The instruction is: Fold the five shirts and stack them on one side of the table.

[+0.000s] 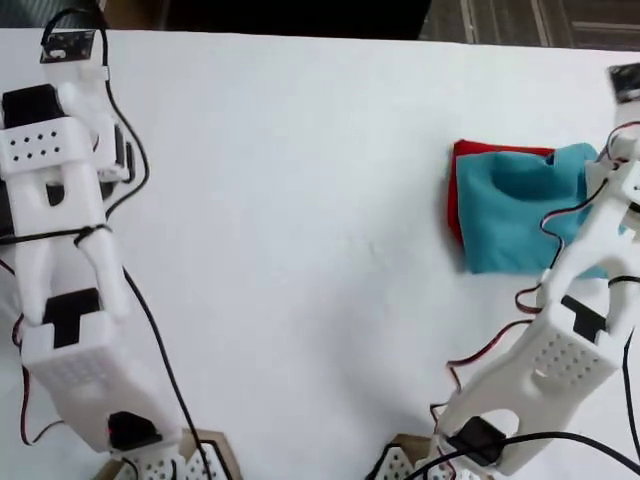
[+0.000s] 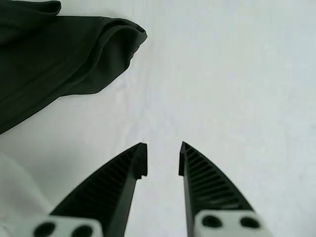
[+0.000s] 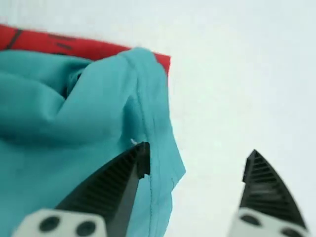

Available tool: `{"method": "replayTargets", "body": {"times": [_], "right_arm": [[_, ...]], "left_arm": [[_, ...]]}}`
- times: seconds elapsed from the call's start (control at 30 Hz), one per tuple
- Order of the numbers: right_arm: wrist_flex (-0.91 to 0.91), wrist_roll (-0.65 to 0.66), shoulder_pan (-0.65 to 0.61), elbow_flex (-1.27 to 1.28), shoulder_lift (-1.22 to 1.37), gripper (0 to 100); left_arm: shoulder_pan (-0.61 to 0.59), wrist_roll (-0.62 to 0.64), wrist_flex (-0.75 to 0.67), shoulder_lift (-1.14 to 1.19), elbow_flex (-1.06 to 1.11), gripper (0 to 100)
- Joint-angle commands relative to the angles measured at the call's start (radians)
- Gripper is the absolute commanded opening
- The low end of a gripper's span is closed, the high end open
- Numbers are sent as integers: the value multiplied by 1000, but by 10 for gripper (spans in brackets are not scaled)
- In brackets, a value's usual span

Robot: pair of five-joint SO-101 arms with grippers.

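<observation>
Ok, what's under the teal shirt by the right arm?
A red shirt lies under the teal shirt, showing as a strip along two of its edges. The rest of it, and anything beneath, is covered.

The left arm (image 1: 55, 190) stretches forward along the left edge of the bench, its jaws parted by a narrow gap. The right arm (image 1: 560, 350) extends forward at the right side, its jaws spread wide.

Red shirt (image 1: 480, 149) mostly under teal shirt (image 1: 510, 215); dark shirt (image 2: 49, 59) cut off at view's edge.
</observation>
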Motion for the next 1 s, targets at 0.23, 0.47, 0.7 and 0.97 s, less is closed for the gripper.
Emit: {"method": "replayTargets", "body": {"times": [0.23, 0.47, 0.7, 0.97], "right_arm": [[168, -66, -157, -52, -84, 54], [-36, -68, -133, -60, 113, 87], [-193, -71, -136, -60, 206, 87], [-82, -94, -182, -60, 67, 91]], "left_arm": [[-54, -2, -8, -68, -10, 131], [-112, -3, -5, -68, -4, 131], [-153, -80, 0, -68, 35, 131], [-173, -80, 110, -75, -56, 133]]}}
